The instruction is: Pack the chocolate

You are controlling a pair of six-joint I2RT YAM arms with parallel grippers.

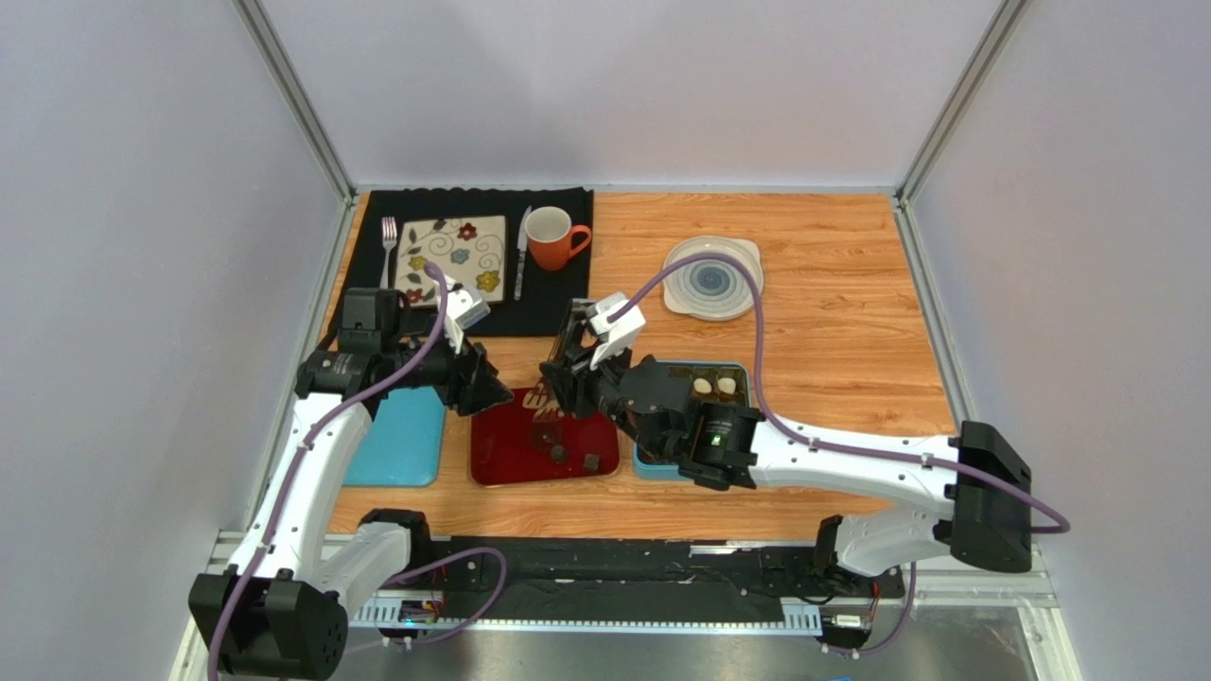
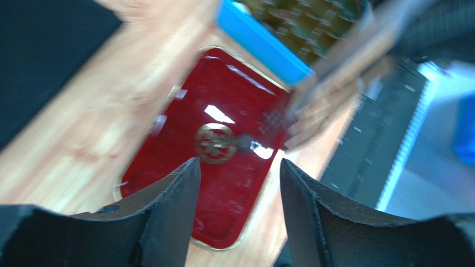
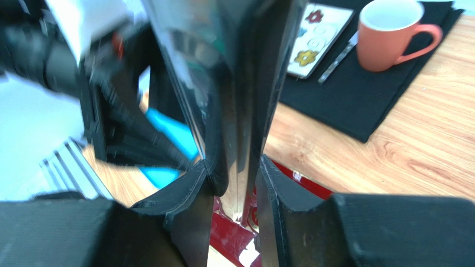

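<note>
Sitting on red tray, choc, axis unclear

From above and behind the arms we overlook the whole table, while both close wrist cameras share its near red tray.

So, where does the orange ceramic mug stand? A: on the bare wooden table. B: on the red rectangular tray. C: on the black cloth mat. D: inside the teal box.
C: the orange ceramic mug stands on the black cloth mat, next to the metal knife.
</note>
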